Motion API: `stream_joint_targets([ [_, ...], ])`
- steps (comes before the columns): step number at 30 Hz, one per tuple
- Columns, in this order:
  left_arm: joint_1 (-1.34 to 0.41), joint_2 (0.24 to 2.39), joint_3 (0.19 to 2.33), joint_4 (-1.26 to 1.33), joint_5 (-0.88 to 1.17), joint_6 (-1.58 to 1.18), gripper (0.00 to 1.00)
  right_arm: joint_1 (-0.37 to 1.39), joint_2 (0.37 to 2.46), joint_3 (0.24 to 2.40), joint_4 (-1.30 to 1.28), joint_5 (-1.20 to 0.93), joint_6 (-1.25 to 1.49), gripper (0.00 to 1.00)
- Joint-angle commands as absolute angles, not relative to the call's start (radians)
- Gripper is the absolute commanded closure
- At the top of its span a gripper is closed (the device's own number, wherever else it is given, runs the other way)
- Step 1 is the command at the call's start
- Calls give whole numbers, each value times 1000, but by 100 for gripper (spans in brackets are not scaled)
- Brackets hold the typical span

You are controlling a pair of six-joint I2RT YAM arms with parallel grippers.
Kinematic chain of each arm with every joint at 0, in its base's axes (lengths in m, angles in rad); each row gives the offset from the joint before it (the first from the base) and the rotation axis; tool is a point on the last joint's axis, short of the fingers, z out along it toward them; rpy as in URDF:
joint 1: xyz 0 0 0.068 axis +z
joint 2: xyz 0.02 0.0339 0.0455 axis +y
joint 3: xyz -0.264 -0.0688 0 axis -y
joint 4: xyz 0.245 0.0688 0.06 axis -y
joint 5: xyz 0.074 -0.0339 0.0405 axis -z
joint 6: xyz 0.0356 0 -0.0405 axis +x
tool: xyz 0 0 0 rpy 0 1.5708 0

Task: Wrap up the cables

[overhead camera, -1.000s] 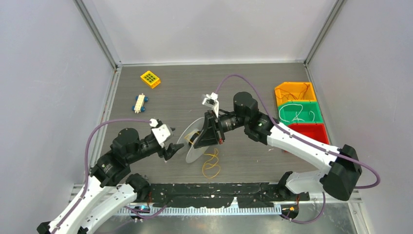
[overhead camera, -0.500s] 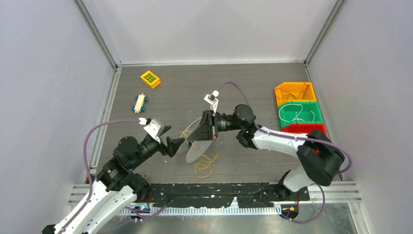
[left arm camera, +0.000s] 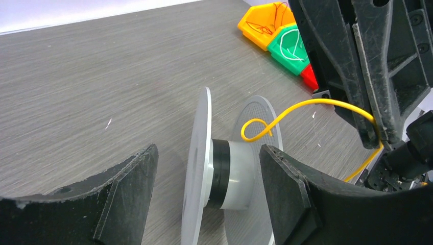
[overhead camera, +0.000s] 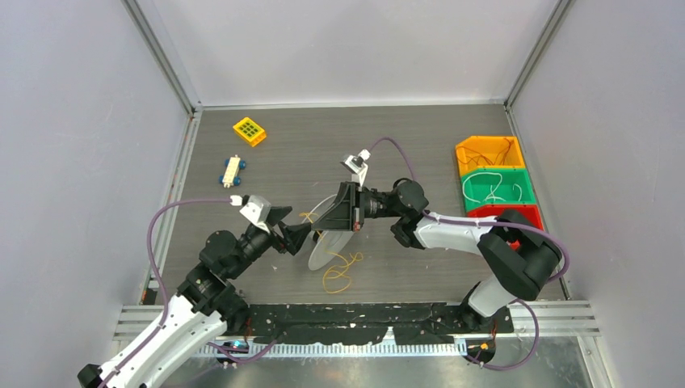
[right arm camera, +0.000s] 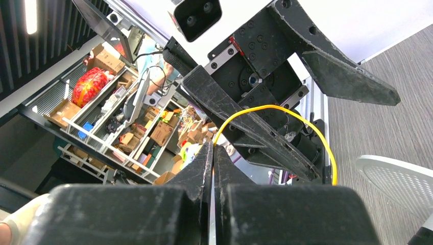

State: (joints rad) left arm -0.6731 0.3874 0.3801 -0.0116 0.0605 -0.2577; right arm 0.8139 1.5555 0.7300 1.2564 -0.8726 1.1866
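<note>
I am watching the left end effector [left arm camera: 207, 196] holding its fingers wide apart on either side of a clear reel [left arm camera: 224, 173], with a gap showing on the left side only. The reel is standing on its edge on the grey worktop [overhead camera: 404, 137], its flat discs upright. The right end effector [right arm camera: 213, 153] is reaching in from the other side with its fingers pressed together, pinching the yellow cable [right arm camera: 275, 108]. From that pinch the cable is arcing over and curling into a small loop just by the reel's far disc [left arm camera: 258, 127]. The rest of it is lying in loose loops on the worktop in front of the reel [overhead camera: 339, 271]. Off to the right, three bins are sitting in a row: orange [overhead camera: 489, 152], green [overhead camera: 494, 186] and red [overhead camera: 517, 217].
</note>
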Motion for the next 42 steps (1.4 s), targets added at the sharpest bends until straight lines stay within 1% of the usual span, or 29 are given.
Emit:
stream_joint_targets([
  [1,-672,384,356,169,59,-290,26,809,1534,715,1321,-861,1173,95],
  [9,-673,407,316,241,88,-305,26,809,1553,708,1334,-858,1175,95],
  [17,-672,457,305,295,65,-322,31,809,1553,692,1351,-857,1183,95],
  [23,-672,457,288,334,86,-320,29,808,1556,677,1348,-851,1177,95],
  [27,-672,438,269,327,63,-323,29,809,1568,669,1361,-842,1187,95],
  [36,-672,448,247,311,11,-321,31,808,1595,654,1386,-835,1190,95],
  [42,-672,478,239,350,20,-318,31,809,1622,650,1406,-830,1196,95],
])
